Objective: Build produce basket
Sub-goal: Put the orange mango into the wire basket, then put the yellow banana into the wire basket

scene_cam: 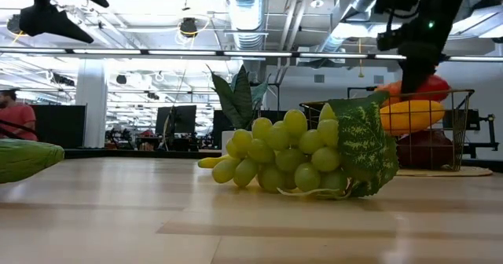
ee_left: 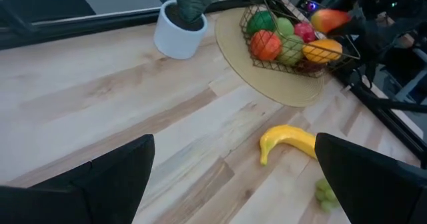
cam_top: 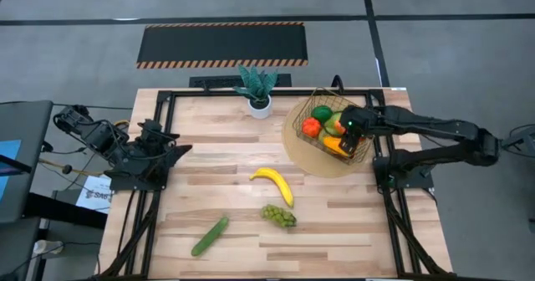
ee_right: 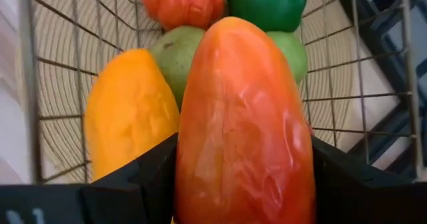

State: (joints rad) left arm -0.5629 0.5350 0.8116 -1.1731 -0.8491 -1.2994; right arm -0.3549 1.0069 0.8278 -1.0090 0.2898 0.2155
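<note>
The gold wire basket stands on a round tan mat at the table's far right. It holds a red-orange bell pepper, green pears, a dark green bell pepper and a yellow-orange pepper. My right gripper is over the basket, shut on an orange-red pepper. On the bare table lie a banana, grapes and a cucumber. My left gripper is open and empty at the table's left edge. My right gripper pinches the orange-red pepper by its two long sides between its two fingers. The fingers come from above, pointing down into the basket. The pepper is at about the height of the basket's rim, above the yellow-orange pepper and the pears.
A spiky green plant in a white pot stands at the far edge, left of the basket. Black frame rails run along the table's left, right and far edges. There is bare wood between the left arm and the banana.
</note>
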